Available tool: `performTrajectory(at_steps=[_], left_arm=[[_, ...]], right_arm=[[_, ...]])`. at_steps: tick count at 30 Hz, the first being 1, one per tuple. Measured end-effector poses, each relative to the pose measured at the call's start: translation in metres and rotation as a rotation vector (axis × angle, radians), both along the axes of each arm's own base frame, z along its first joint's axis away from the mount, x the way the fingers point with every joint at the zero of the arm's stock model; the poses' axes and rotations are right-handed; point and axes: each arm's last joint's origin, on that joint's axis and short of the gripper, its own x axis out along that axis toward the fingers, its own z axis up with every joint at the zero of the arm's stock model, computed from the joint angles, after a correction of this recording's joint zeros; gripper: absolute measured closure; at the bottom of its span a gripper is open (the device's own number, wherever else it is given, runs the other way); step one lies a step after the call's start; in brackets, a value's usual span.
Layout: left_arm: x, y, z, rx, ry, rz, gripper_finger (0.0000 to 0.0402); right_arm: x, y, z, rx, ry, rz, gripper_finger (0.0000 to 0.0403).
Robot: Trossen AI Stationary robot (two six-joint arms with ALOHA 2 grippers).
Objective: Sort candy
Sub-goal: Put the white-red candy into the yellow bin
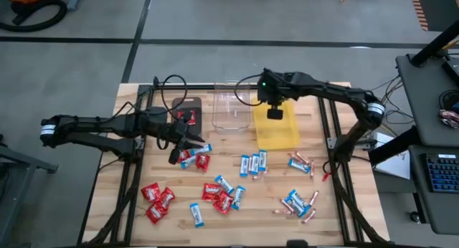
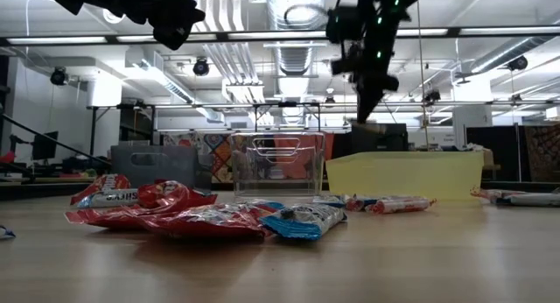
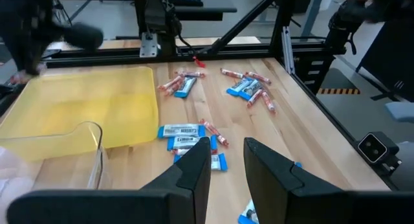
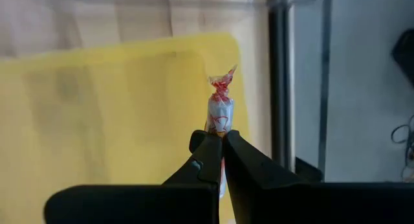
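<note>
Candy lies scattered on the wooden table: red packets [image 1: 158,198], blue-and-white bars [image 1: 254,162] and pinkish sticks [image 1: 300,162]. At the back stand a dark tray [image 1: 188,110], a clear tray [image 1: 231,112] and a yellow tray [image 1: 281,133]. My right gripper [image 1: 275,113] hangs above the yellow tray, shut on one stick candy [image 4: 220,107]. My left gripper [image 3: 228,153] is open with nothing between its fingers, raised over the bars and red packet at the table's left middle [image 1: 193,156]. My right gripper pinches the stick candy between its two fingers at the candy's lower part [image 4: 220,123]. The twisted red-and-white wrapper end [image 4: 221,81] sticks out past the fingertips. The fingers slant steeply down from above and lie along the stick, which is lifted clear over the yellow tray.
The black frame rails [image 1: 326,133] run along the table's right and left sides. A mixed heap of bars and sticks [image 1: 297,203] lies at the near right. A cable loop [image 1: 172,83] on the left arm arches over the dark tray.
</note>
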Motion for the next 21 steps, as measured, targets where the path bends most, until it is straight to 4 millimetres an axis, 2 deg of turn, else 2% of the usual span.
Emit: performTrajectory(at_steps=[6, 11, 16, 21], left_arm=[[0.000, 0.000, 0.000, 0.003, 0.000, -0.001, 0.0325], [0.000, 0.000, -0.001, 0.002, 0.008, -0.001, 0.0325], [0.000, 0.000, -0.001, 0.003, 0.006, -0.001, 0.0325], [0.000, 0.000, -0.001, 0.003, 0.006, -0.001, 0.0325]], right_arm=[[0.015, -0.020, -0.046, 0.034, 0.110, 0.046, 0.0394], [0.023, -0.027, -0.077, 0.068, 0.193, 0.063, 0.0394], [0.030, -0.031, -0.093, 0.065, 0.192, 0.068, 0.0394], [0.032, -0.033, -0.094, 0.058, 0.168, 0.061, 0.0393]])
